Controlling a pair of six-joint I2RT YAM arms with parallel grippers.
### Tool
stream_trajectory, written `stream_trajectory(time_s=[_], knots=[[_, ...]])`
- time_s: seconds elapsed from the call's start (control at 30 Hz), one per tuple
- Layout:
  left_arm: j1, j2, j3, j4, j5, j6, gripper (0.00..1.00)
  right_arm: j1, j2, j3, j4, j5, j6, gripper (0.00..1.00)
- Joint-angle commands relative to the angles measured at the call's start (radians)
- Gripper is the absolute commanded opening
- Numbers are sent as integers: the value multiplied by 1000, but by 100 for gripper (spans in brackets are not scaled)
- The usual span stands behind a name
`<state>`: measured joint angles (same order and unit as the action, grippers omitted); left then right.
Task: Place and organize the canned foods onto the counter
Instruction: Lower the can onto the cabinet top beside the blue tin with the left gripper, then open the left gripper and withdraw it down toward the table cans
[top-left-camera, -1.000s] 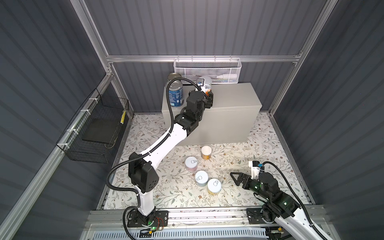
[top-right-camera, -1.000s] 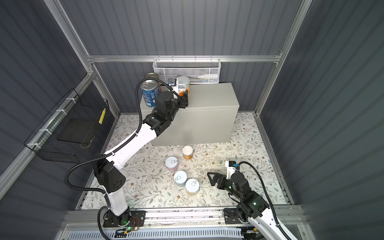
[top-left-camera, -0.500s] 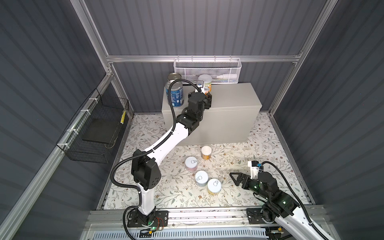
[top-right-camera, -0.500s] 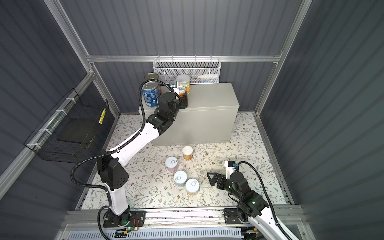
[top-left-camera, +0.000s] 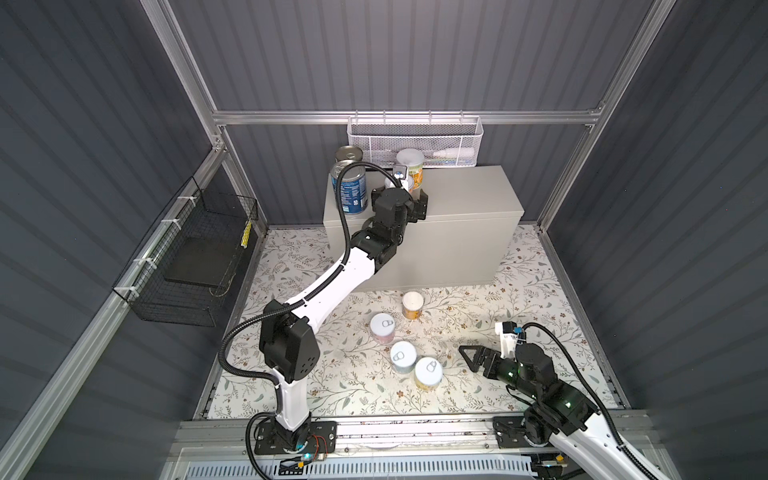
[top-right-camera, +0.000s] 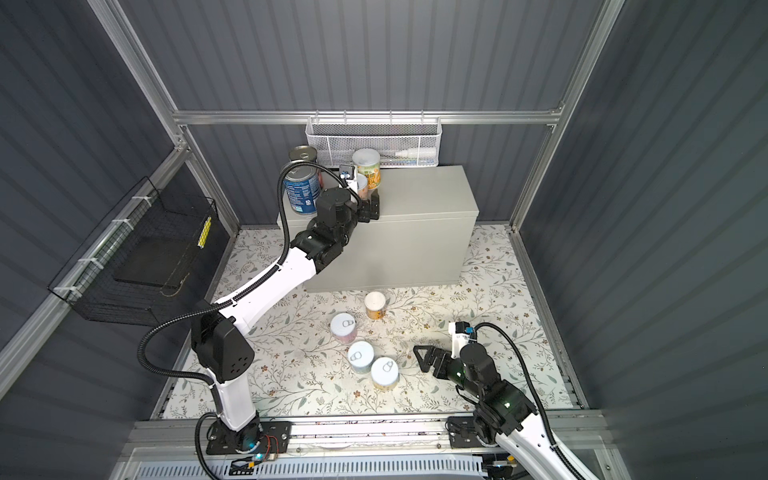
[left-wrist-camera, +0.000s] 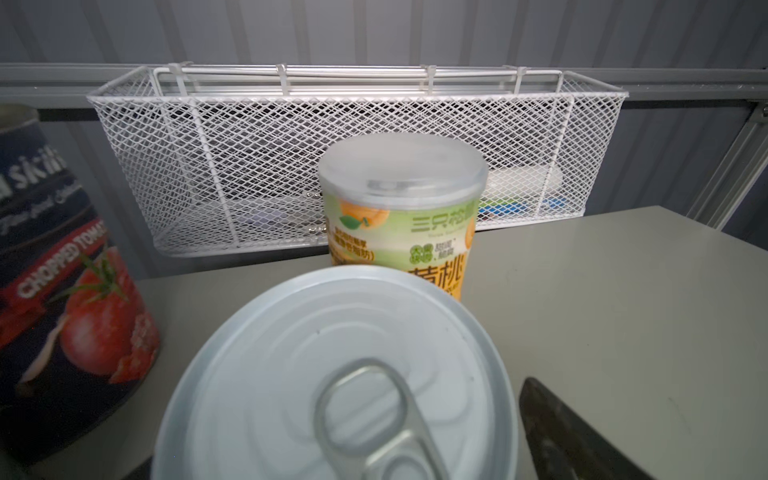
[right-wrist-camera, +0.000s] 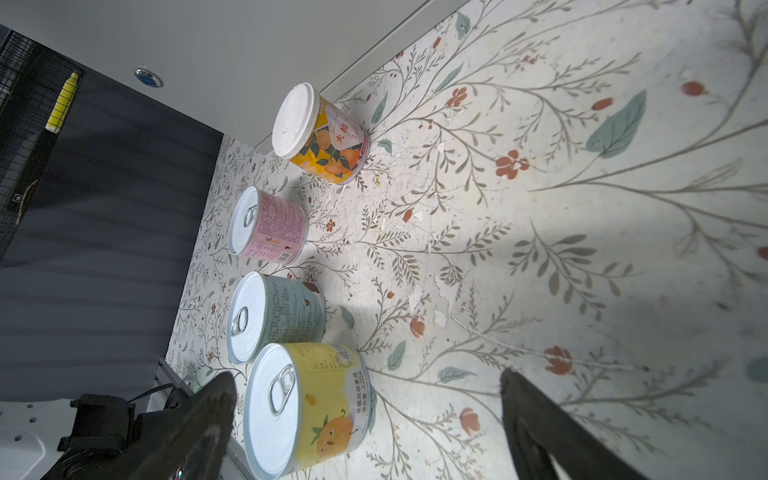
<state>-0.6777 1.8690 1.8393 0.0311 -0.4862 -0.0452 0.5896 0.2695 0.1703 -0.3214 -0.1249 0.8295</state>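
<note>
In both top views the surface (top-left-camera: 465, 191) carries four cans, all at its left end. The rear blue can (top-left-camera: 349, 153) stands in the back left corner, with the front blue can (top-left-camera: 349, 193) just before it along the left edge. The tall can (top-left-camera: 410, 164) stands at the back edge, under the white basket (top-left-camera: 415, 137). The small can (top-left-camera: 407, 183) stands upright just in front of the tall can. The left tool (top-left-camera: 402, 196) is spread, with one jaw on each side of it.

Four more cans stand on the floor (top-left-camera: 478, 299) below the front edge. The orange can (top-left-camera: 412, 305) is nearest that edge, then comes the pink can (top-left-camera: 383, 326). The pale can (top-left-camera: 403, 356) and the yellow can (top-left-camera: 429, 372) stand just beside each other. The right tool (top-left-camera: 468, 357) hangs low to the right of the yellow can, apart from it. A black basket (top-left-camera: 187, 266) hangs on the left wall.

In the left wrist view the small can's ring-pull lid fills the foreground. The tall can stands behind it and a tomato-labelled blue can to one side. One finger (left-wrist-camera: 561, 436) shows just beside the lid's rim.

In the right wrist view the jaws are spread wide and hold nothing. The yellow can is nearest them, and the other three floor cans line up towards the round lock (right-wrist-camera: 148, 77).
</note>
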Motion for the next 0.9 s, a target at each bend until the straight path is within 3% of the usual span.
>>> stream_trajectory(time_s=[0.0, 0.4, 0.6, 0.87], knots=[[-21, -76, -22, -12, -15, -2, 100, -2, -5, 5, -6, 15, -16, 99], [-170, -241, -232, 18, -225, 98, 100, -1, 13, 24, -31, 68, -35, 99], [-202, -358, -283, -206, -294, -61, 100, -2, 33, 104, -85, 69, -31, 99], [-207, -487, -415, -381, -353, -183, 100, -2, 226, 207, -115, 76, -95, 99]])
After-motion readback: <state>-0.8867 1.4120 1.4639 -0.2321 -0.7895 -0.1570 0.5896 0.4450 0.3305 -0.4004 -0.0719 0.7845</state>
